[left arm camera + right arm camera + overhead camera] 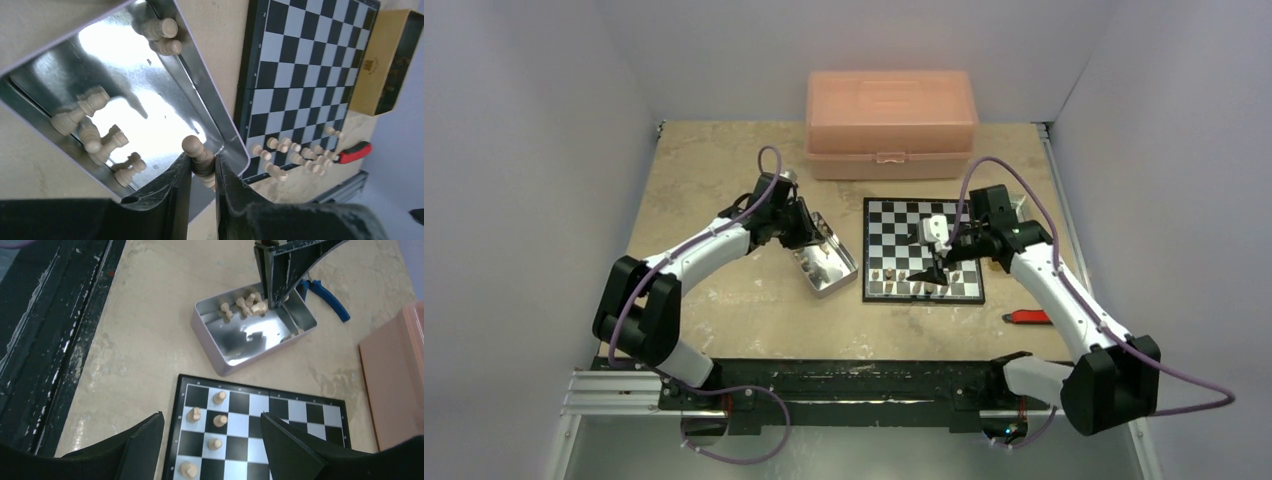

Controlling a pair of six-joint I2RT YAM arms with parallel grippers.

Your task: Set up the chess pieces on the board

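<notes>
The board (924,250) lies right of centre, with several light tan chess pieces (892,275) in its two near rows. My left gripper (202,160) is over the far end of a shiny metal tin (220,117) and is shut on a tan pawn (196,148), whose round head pokes out past the fingertips. Several more tan pieces (90,131) lie loose inside the tin. My right gripper (211,416) hangs open above the board's near left corner (260,421). Nothing is between its fingers, and tan pieces (218,420) stand on the squares below it.
A large pink plastic box (891,125) stands behind the board. A red-handled tool (1029,317) lies right of the board's near corner, a tan cardboard box (385,60) sits at the board's far right side, and a blue-handled tool (325,297) lies beyond the tin.
</notes>
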